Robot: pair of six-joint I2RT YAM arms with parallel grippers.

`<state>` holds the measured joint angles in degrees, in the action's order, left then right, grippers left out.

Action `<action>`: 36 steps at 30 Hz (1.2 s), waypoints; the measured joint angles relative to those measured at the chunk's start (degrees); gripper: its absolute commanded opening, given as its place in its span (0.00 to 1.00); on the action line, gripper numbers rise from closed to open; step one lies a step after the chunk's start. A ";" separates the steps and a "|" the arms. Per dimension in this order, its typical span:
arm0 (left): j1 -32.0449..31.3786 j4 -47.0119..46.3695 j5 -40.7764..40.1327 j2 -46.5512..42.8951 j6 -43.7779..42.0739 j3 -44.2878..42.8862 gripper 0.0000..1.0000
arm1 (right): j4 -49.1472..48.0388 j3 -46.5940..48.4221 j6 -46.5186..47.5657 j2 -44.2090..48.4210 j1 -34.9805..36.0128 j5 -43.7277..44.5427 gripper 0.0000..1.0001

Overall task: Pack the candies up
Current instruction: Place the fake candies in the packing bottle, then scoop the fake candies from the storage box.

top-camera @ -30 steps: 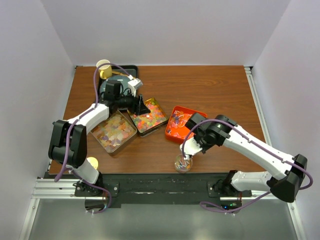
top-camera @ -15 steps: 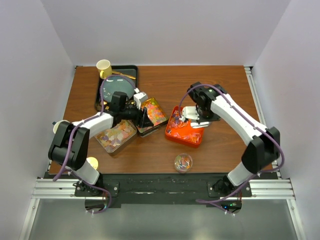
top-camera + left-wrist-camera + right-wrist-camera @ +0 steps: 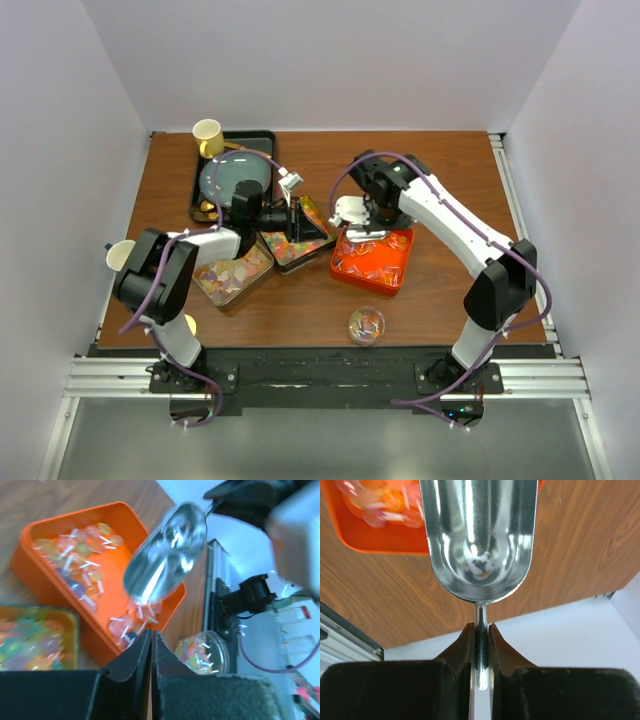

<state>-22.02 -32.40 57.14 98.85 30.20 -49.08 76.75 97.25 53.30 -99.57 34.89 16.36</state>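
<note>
Many candies (image 3: 75,555) lie in the orange tray (image 3: 50,592), under the metal scoop (image 3: 477,535). My right pincer (image 3: 481,630) squeezes the scoop's handle. My left pincer (image 3: 151,645) is closed on nothing, beside the tray.

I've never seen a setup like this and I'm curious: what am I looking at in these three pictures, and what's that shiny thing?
It is two robot arms bolted to a table. One picture looks down from above; the other two come from a camera on each wrist. On the table lie pastel candies, bright candies, an orange tray of more candies, and a small clear tub. The right fingers are closed on the handle of a metal scoop, the shiny thing, above the orange tray. The left fingers are shut and hold nothing.
</note>
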 measured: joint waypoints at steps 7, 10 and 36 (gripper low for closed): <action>-4.20 -5.25 2.69 5.97 6.91 -3.30 0.07 | 0.52 1.42 -5.01 -0.70 7.30 -5.01 0.00; -4.76 -4.92 2.80 6.25 6.71 -3.87 0.07 | 0.44 4.94 -7.39 -1.73 7.93 -8.17 0.00; -1.11 19.96 -9.22 -4.00 -19.19 2.05 0.50 | 0.61 -11.41 -15.85 8.87 -4.81 -12.44 0.00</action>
<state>-23.14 -12.45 47.92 94.85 11.00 -47.03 77.36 85.84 37.45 -90.70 30.09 3.92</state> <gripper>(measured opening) 0.493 0.104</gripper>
